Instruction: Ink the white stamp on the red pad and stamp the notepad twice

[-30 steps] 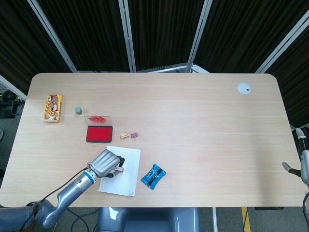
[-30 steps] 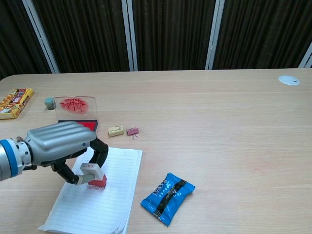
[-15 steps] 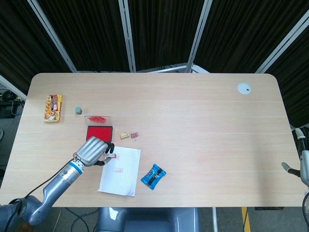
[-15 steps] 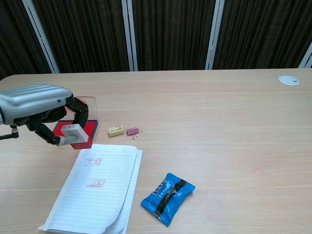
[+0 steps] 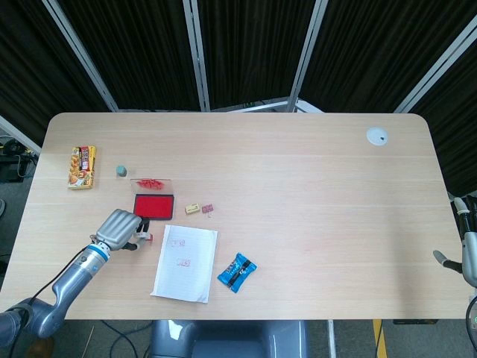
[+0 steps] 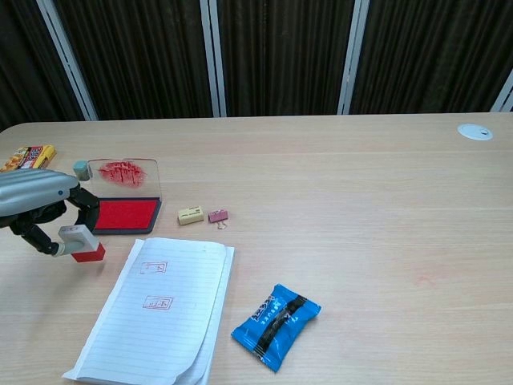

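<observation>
Your left hand [image 6: 36, 210] grips the white stamp [image 6: 82, 244] between its dark fingertips, just left of the notepad [image 6: 164, 317] and in front of the red pad [image 6: 123, 215]. The stamp is a small blocky piece, pale on its handle end and red at its inked end; it lies tilted, its long axis running steeply down from the fingers, red end pointing mostly down at the desk [image 6: 361, 208] and slightly right. Whether that end touches the wood cannot be told.

The notepad is a ruled white sheaf, its long axis slanting from near-left to far-right, with the lower corner of the top sheets curling up. Two red rectangular imprints [image 6: 156, 284] sit on it, one above the other.

The red pad is a flat dark-rimmed rectangle with a matte red face, and its clear lid [image 6: 123, 172], smeared red, lies open behind it.

Your left hand's back is ribbed, silvery metal. Your right hand [image 5: 463, 253] shows only at the head view's right edge, off the desk; you cannot tell how its fingers lie.
</observation>
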{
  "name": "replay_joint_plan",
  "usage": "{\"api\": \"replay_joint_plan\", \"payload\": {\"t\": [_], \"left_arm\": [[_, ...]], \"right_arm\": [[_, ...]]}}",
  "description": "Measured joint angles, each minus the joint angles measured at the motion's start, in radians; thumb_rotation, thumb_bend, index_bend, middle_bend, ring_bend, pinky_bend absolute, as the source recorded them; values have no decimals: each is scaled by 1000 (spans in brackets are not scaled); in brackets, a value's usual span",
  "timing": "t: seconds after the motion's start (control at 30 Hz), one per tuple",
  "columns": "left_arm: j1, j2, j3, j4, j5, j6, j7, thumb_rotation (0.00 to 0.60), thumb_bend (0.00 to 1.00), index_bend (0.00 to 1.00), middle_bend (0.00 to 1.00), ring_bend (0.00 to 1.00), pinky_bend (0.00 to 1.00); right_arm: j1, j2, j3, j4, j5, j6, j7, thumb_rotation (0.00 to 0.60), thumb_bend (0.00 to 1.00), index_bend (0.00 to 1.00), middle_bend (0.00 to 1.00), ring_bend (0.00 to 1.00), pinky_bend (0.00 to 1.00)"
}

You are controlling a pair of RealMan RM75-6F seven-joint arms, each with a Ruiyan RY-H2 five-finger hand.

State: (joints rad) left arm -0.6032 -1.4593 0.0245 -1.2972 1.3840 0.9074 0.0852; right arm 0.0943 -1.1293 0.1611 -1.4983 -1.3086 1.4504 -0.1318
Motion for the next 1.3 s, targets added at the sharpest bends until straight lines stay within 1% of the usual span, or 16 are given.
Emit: {"api": "replay_joint_plan", "payload": {"t": [0.13,0.33,0.47,0.6,0.77,0.97,1.07,1.17,1.3], "left_arm": [[1,-38,8,64,22,-7,-40,600,375,558,519,843,844],[3,-65,14,103,47,-3,-65,600,371,532,500,841,841],[5,-67,15,108,53,0,-68,600,346,478,437,835,836],[7,-62,16,104,59,3,-64,600,296,411,381,829,832],[7,-59,17,100,58,-1,-56,600,294,379,351,824,830],[9,-48,17,83,63,2,-53,600,295,364,340,820,827],[11,-38,18,73,66,7,-49,600,275,348,325,817,823],[14,-22,17,49,69,17,-49,600,249,336,315,816,820],[23,19,19,-1,79,41,-42,600,245,321,305,811,817]], "right_arm": [[1,-1,0,2,2,-3,-1,600,0,0,0,0,0],[0,-1,0,6,6,-5,1,600,0,0,0,0,0],[0,0,0,7,6,-5,2,600,0,0,0,0,0],[0,0,0,7,6,-5,2,600,0,0,0,0,0],[0,-1,0,8,7,-7,1,600,0,0,0,0,0],[0,-1,0,6,7,-5,-1,600,0,0,0,0,0],[0,0,-1,6,7,-7,-2,600,0,0,0,0,0],[0,0,-1,4,6,-7,-2,600,0,0,0,0,0],[1,1,-3,-1,1,-6,1,600,0,0,0,0,0]]}}
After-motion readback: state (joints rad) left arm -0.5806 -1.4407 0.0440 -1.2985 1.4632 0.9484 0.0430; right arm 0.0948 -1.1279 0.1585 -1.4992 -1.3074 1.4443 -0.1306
